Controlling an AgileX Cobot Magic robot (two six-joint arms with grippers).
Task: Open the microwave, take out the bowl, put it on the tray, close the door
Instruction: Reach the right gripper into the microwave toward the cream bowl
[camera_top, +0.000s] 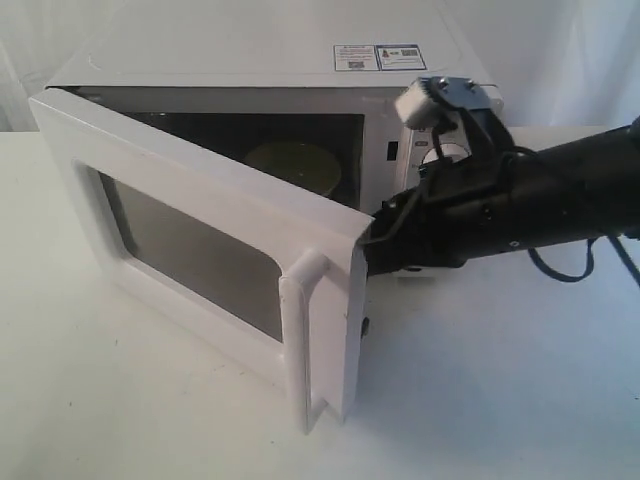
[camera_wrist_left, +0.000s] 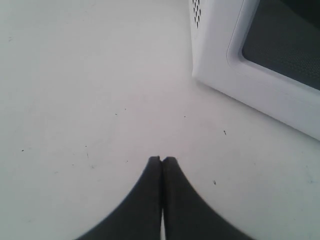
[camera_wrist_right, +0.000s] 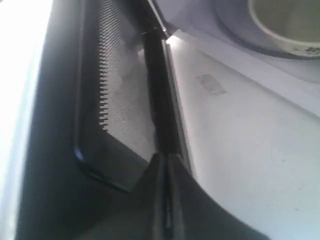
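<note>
The white microwave (camera_top: 260, 60) stands at the back with its door (camera_top: 200, 250) swung about halfway open, handle (camera_top: 305, 335) toward me. The cream bowl (camera_top: 295, 165) sits inside on the turntable; its rim with dark marks shows in the right wrist view (camera_wrist_right: 287, 25). My right gripper (camera_wrist_right: 164, 159) is shut and empty, its tips against the black inner face of the door (camera_wrist_right: 120, 115), just behind the door's free edge (camera_top: 375, 240). My left gripper (camera_wrist_left: 162, 160) is shut and empty, over bare table beside the microwave's corner (camera_wrist_left: 220, 55). The tray is out of view.
A white tabletop (camera_top: 480, 400) spreads in front and to the right of the microwave. The right arm (camera_top: 540, 200) crosses before the dial panel (camera_top: 440, 150). A white backdrop hangs behind.
</note>
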